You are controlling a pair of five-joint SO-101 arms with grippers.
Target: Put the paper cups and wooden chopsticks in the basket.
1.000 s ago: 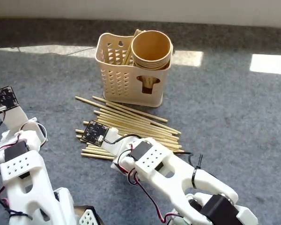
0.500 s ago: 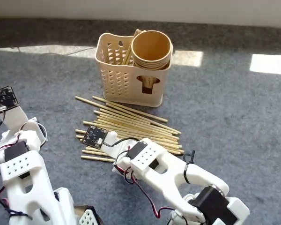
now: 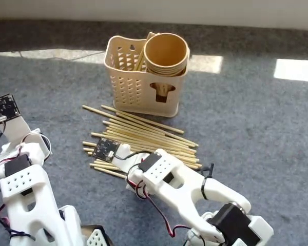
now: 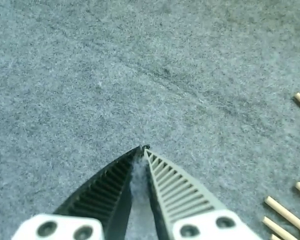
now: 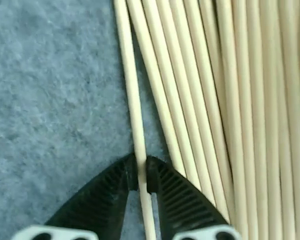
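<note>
Wooden chopsticks (image 3: 143, 134) lie slanting far-left to near-right; right pincer (image 5: 141, 160) clamps the outermost chopstick (image 5: 131, 90).

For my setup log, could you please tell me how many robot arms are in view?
2. The left white plastic arm stands over bare grey carpet; the right white plastic arm is over the pale wooden chopsticks, its tool shut on one.

Left gripper (image 4: 142, 149) pointed down, fingertips pressed together; right arm (image 3: 179, 184) stretched forward and low, right gripper (image 5: 141, 169) pinching one wooden chopstick (image 5: 132, 100).
</note>
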